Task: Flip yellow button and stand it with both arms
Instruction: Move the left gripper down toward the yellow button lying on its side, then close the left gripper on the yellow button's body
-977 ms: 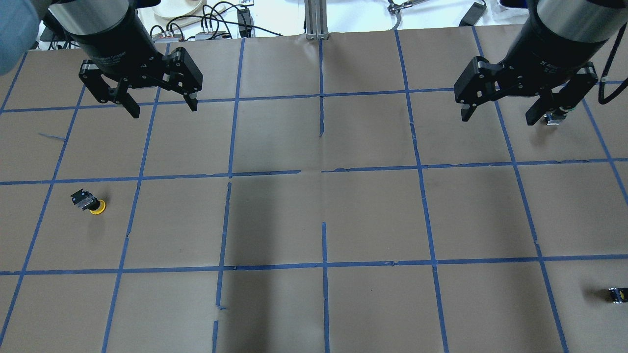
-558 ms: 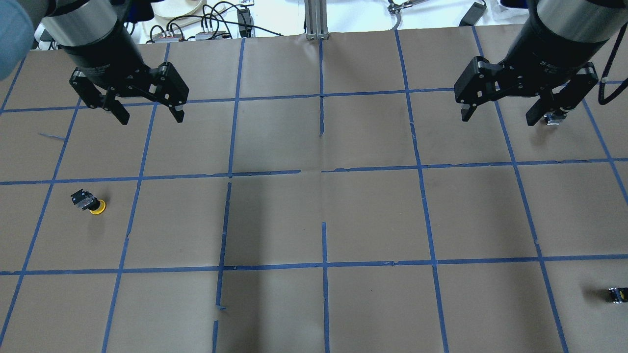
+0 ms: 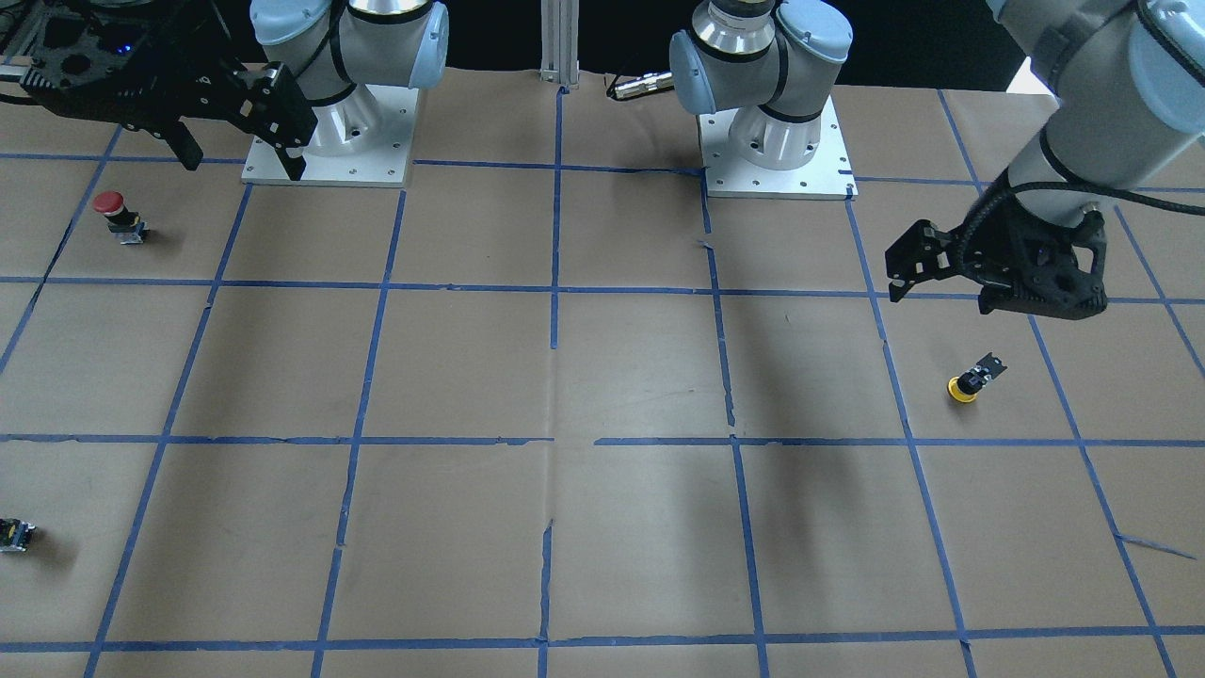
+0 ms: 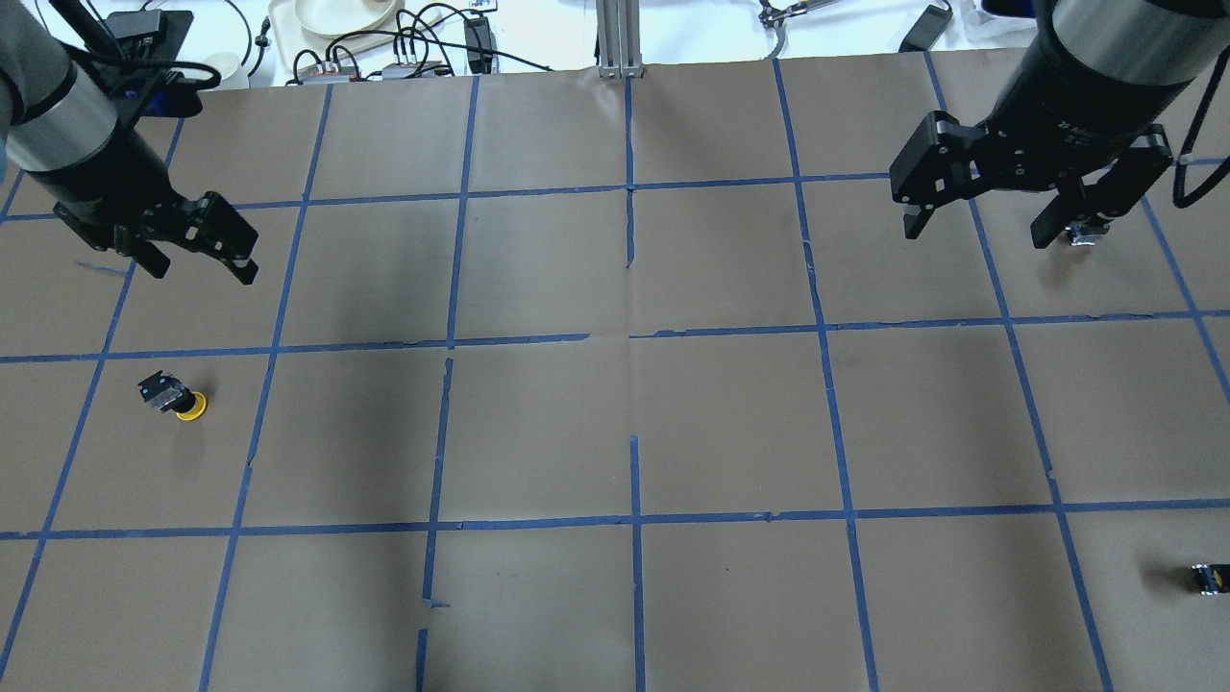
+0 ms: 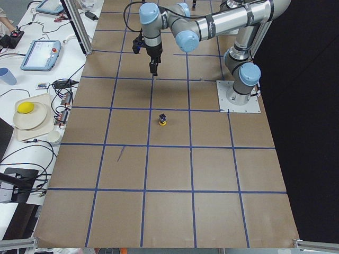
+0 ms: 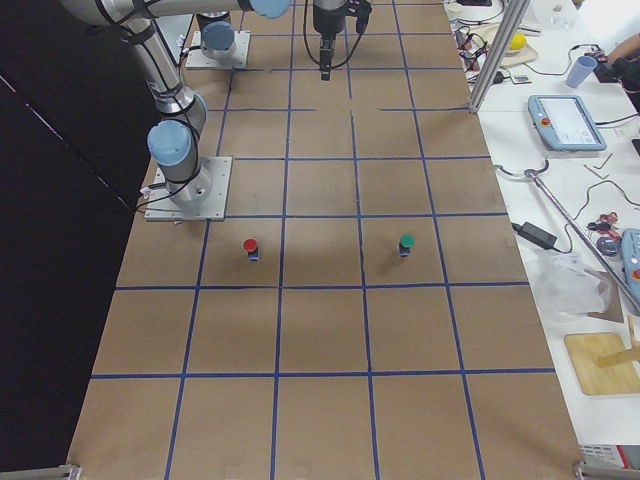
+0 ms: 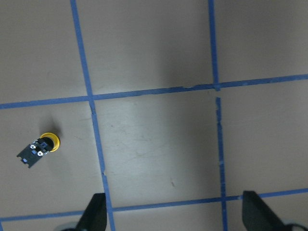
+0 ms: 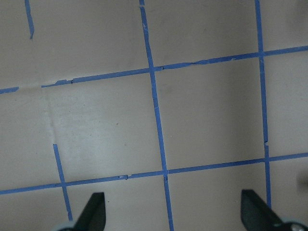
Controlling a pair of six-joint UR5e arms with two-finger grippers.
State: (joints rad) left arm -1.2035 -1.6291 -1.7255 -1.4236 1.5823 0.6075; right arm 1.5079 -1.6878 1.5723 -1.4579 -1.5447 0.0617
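The yellow button [image 4: 178, 398] rests on the brown paper at the left, yellow cap on the table and black-and-grey body upward. It also shows in the front-facing view [image 3: 970, 381], the exterior left view [image 5: 163, 120] and the left wrist view [image 7: 41, 147]. My left gripper [image 4: 200, 269] is open and empty, above and beyond the button, one grid square away; its fingertips [image 7: 94, 214] frame bare paper. My right gripper [image 4: 975, 234] is open and empty, high over the far right.
A green-capped button [image 3: 118, 215] stands under the right gripper, partly hidden behind a finger in the overhead view [image 4: 1084, 234]. A small dark block [image 4: 1209, 577] lies at the near right edge. Blue tape lines grid the table. Cables and dishes lie beyond the far edge.
My left gripper has moved left and toward the button's square, still open. The right gripper and the button have not moved.
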